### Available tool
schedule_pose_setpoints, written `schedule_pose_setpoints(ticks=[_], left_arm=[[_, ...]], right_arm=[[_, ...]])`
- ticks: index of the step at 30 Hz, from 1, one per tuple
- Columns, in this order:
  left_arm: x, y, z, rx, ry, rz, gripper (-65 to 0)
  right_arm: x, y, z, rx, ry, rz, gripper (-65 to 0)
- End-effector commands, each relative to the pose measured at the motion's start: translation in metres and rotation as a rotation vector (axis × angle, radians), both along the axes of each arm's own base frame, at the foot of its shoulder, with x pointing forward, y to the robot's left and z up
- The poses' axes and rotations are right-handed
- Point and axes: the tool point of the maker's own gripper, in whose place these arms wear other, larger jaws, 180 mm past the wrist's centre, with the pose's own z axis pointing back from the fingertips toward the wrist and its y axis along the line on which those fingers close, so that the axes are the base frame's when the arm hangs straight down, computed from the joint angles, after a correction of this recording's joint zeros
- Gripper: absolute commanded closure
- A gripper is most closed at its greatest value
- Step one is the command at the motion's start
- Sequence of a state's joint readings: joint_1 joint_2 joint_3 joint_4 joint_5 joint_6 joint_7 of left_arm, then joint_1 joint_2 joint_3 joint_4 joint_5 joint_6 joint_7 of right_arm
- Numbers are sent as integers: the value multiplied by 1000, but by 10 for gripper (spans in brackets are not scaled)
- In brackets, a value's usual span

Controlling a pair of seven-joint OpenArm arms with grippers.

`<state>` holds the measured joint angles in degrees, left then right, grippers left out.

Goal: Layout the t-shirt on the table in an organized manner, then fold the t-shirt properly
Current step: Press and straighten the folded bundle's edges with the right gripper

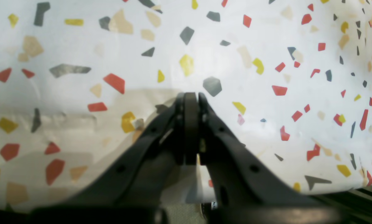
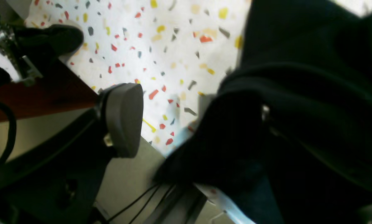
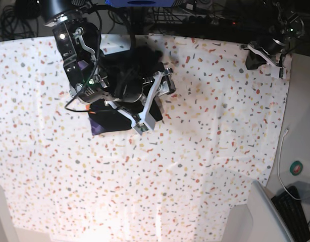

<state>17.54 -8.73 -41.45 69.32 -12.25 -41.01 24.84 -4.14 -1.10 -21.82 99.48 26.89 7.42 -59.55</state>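
The black t-shirt [image 3: 112, 123] lies bunched on the table [image 3: 195, 151], at the back left of the base view, with a heap [image 3: 137, 60] near the far edge. My right arm [image 3: 89, 85] hangs over this heap. In the right wrist view the right gripper [image 2: 179, 102] is open. One grey pad [image 2: 123, 118] stands free, and the t-shirt [image 2: 298, 93] covers the other finger. Speckled table [image 2: 173, 46] shows between them. My left gripper [image 1: 190, 96] is shut on nothing, low over the bare table [image 1: 266, 46]. The left arm [image 3: 268, 48] sits at the table's far right corner.
The table's far edge [image 2: 161, 149] runs right under the right gripper, with floor, cables and a metal frame below. Off the table's right side are a keyboard [image 3: 296, 206], a white cable [image 3: 282, 151] and a small green disc [image 3: 296, 168]. Cables crowd the back.
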Motion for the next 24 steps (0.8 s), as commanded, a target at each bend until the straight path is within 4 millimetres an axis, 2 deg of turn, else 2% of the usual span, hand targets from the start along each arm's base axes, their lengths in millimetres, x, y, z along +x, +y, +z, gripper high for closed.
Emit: schedule_pose_setpoints(ticks=[1,4,7,9,11,13,14,15,20,24], left_arm=[[-4,6,-4,27,40,0,0],[-4,6,-7,21,45,4,0],[-5,9,-6,25,44,7,0],[-6,9,-6,26,47,8,0],[-6,9,-6,26,47,8,0],[-7,9,-6,26,48,8,0],[-7,9,-6,26,48,8,0],[-6,9,-6,26,47,8,0],[-5,9,-6,26,45,8,0],[-5,9,-6,26,45,8,0]], right_arm=[[8,14,24,58,-64,16,-423],[8,22,49,85,-143,52,-423],[11,7,68,71,-209,48,-422],[18,-8,70,56,-236,15,-390],[30,-30,65,39,-249,-57,-294],[42,-52,53,27,-241,-145,-135],[48,-62,47,23,-236,-186,-33],[52,-70,41,18,-230,-216,0],[64,-101,20,-16,-192,-314,0],[61,-105,-1,-36,-134,-322,0]])
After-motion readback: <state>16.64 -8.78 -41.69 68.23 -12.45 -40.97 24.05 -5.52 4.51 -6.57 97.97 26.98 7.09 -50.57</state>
